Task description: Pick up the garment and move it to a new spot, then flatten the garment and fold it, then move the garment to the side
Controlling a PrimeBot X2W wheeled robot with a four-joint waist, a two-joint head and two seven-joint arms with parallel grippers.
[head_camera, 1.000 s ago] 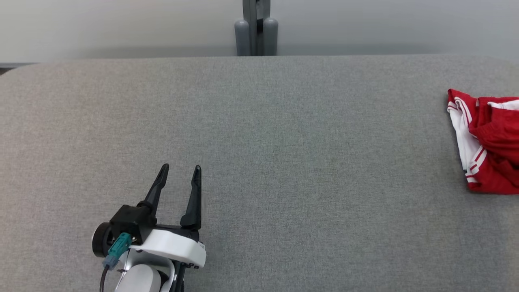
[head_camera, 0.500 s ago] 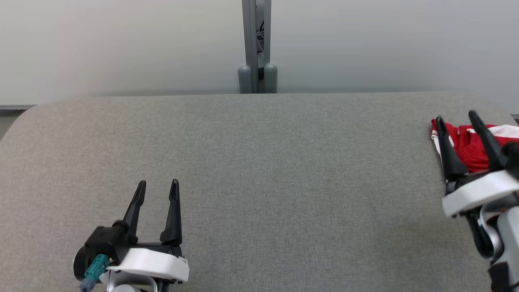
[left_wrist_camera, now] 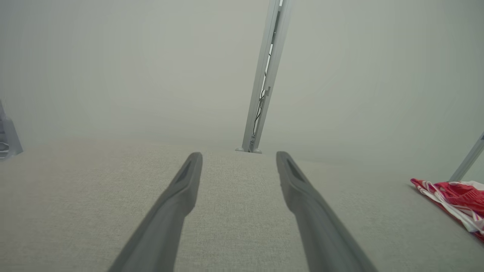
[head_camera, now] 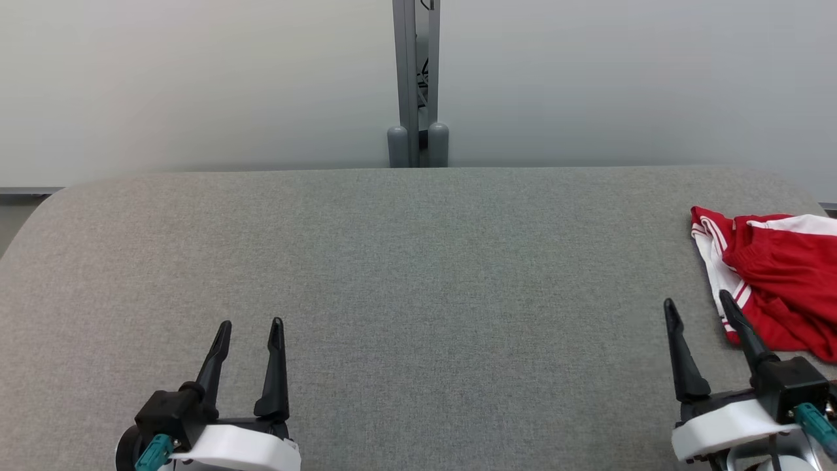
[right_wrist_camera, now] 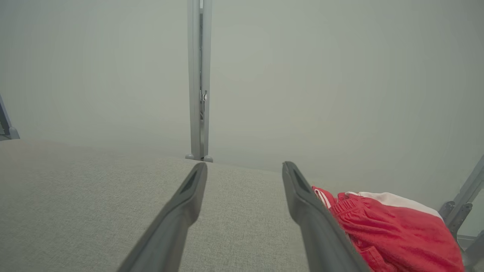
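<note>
Once over garment, right fingers now beside.

Bright red shorts, trimmed with white panels and thin white stripes along the edges, stand out against a heathered mid-grey fabric tabletop. The left gripper and right gripper each pair matte black fingers with a glossy white housing and a teal connector. Behind, a pale grey wall frames a silver-grey post.
</note>
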